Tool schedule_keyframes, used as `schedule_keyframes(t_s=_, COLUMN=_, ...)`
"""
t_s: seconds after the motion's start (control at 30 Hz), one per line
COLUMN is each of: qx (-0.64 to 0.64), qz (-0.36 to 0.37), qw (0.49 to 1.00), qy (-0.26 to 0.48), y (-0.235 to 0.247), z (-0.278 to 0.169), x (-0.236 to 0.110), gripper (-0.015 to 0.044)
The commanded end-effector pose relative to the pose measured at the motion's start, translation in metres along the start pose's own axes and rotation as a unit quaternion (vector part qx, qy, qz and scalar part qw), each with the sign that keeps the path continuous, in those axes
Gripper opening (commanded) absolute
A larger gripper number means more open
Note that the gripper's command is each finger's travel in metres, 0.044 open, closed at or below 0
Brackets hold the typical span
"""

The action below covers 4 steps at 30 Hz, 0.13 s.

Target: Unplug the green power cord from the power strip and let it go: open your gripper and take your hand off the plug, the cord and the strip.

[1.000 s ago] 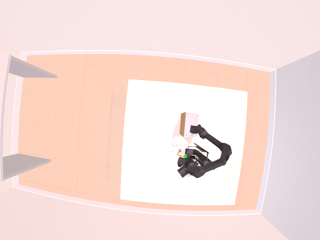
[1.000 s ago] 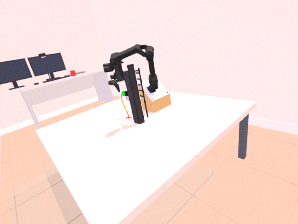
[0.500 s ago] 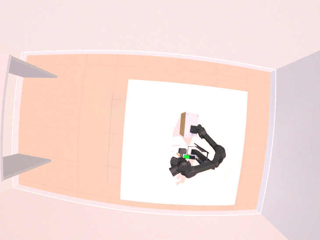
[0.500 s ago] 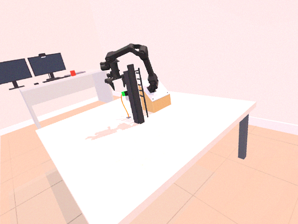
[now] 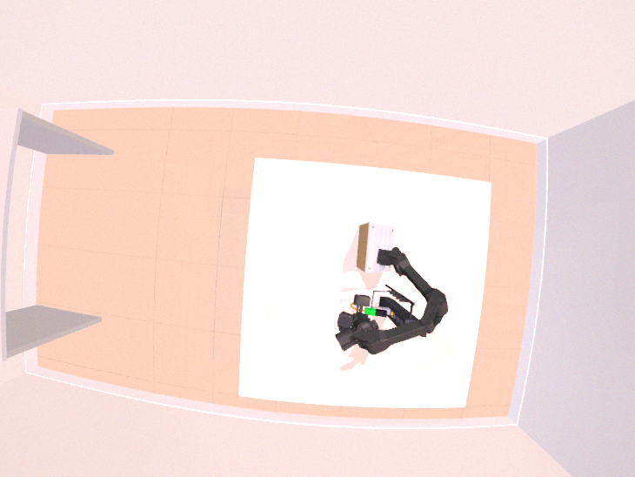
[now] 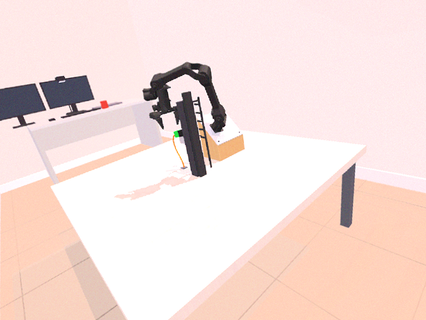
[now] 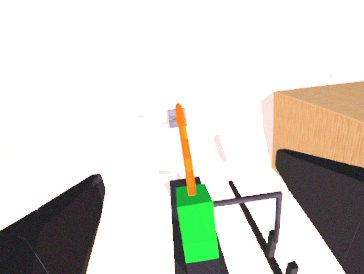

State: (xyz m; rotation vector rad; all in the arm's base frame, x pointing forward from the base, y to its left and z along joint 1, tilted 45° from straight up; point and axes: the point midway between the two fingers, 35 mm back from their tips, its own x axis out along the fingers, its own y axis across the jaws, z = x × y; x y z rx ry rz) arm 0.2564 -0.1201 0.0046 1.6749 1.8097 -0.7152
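Note:
My gripper (image 6: 169,123) (image 7: 191,170) is open wide, with nothing held. Its fingers stand on either side of the green plug (image 5: 370,311) (image 6: 176,133) (image 7: 199,232) in the wrist view; the exterior view shows the fingertips above it, with no contact visible. The orange cord (image 6: 176,148) (image 7: 186,150) runs from the plug's outer end down to a small grey block (image 6: 183,168) (image 7: 172,118) on the table. The plug's black part (image 5: 380,312) points towards the tall black upright (image 6: 195,144). The strip's outlet is hidden, so whether the plug sits in it cannot be told.
A thin black rack (image 6: 206,142) (image 7: 279,220) with rungs stands beside the upright. A wooden box (image 5: 363,246) (image 6: 230,146) (image 7: 315,125) with a sloped white top bears the arm's base. Monitors (image 6: 12,102) stand on a separate desk behind.

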Motion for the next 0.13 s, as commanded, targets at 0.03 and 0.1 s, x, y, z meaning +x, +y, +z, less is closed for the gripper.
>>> schedule_keyframes(t_s=0.03, qx=-0.002, qz=-0.003, qw=1.0, qy=-0.001, y=-0.0008, z=0.0005, x=-0.0002, gripper=0.044)
schedule_keyframes(t_s=0.1, qx=-0.002, qz=-0.003, qw=1.0, qy=-0.001, y=-0.0008, z=0.0005, x=-0.0002, gripper=0.044)
